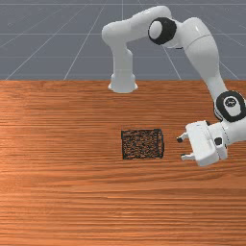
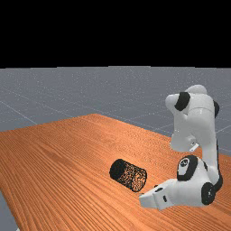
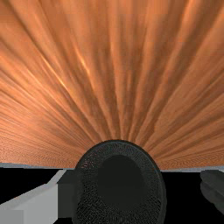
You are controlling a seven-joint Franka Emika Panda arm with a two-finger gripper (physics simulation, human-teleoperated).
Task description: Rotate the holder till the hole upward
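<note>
Black mesh holder [image 2: 119,170] on its side, wooden table [image 2: 67,162], arm [image 2: 203,124]

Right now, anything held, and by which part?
Nothing held. The pincer is open, with a gap in the front view between its fingertips and the holder, which lies on its side.

A small mark [image 1: 230,102] on the robot arm's [image 1: 202,48] black-ringed joint [image 1: 220,108] is too small to read, and no lettering, label, brand name, number or sign is legible.
</note>
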